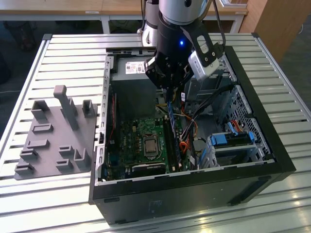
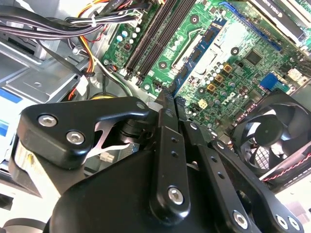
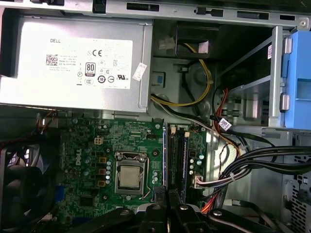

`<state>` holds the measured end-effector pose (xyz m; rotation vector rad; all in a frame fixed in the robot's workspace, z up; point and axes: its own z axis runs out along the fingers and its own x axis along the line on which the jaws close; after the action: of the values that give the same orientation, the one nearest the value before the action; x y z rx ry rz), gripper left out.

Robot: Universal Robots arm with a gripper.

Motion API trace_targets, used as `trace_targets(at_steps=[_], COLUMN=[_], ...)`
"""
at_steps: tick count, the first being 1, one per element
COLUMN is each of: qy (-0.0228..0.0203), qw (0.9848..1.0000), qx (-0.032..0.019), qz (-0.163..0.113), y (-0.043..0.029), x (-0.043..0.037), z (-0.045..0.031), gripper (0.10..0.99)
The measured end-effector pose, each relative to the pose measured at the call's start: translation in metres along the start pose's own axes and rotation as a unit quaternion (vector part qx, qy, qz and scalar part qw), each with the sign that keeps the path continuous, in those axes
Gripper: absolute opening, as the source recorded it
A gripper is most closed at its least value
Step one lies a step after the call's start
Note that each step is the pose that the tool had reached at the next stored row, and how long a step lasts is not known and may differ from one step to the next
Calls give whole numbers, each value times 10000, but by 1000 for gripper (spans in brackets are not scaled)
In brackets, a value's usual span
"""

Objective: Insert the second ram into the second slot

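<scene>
My gripper (image 1: pixel 168 94) reaches down into an open computer case (image 1: pixel 272 145) and is shut on the second ram (image 1: pixel 171 115), a thin blue strip hanging below the fingers. In the first wrist view the ram (image 3: pixel 165 158) shows edge-on, running up from the black fingers (image 3: pixel 154 213) just beside the dark memory slots (image 3: pixel 179 160). The slots (image 1: pixel 177 148) lie on the green motherboard (image 1: pixel 131 141), below the strip. In the second wrist view the fingertips (image 2: pixel 165 104) are pressed together over the board, with the slots (image 2: pixel 155 34) beyond them. Whether the strip touches a slot cannot be told.
A silver power supply (image 3: pixel 73 63) fills the case's far end. The processor socket (image 3: pixel 130 177) lies beside the slots, and a black fan (image 2: pixel 272 131) sits at the board's edge. Cable bundles (image 3: pixel 262 160) and a blue drive bay (image 1: pixel 233 138) crowd the other side. A grey fixture (image 1: pixel 53 136) lies on the slatted table.
</scene>
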<state>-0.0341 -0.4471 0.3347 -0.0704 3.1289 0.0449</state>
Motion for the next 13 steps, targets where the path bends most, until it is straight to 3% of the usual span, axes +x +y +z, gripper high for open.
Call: trace_targets(at_steps=[13], qy=[0], qw=[10000], qx=[0], qz=[0], y=[-1], x=[1], z=[51], gripper=[133])
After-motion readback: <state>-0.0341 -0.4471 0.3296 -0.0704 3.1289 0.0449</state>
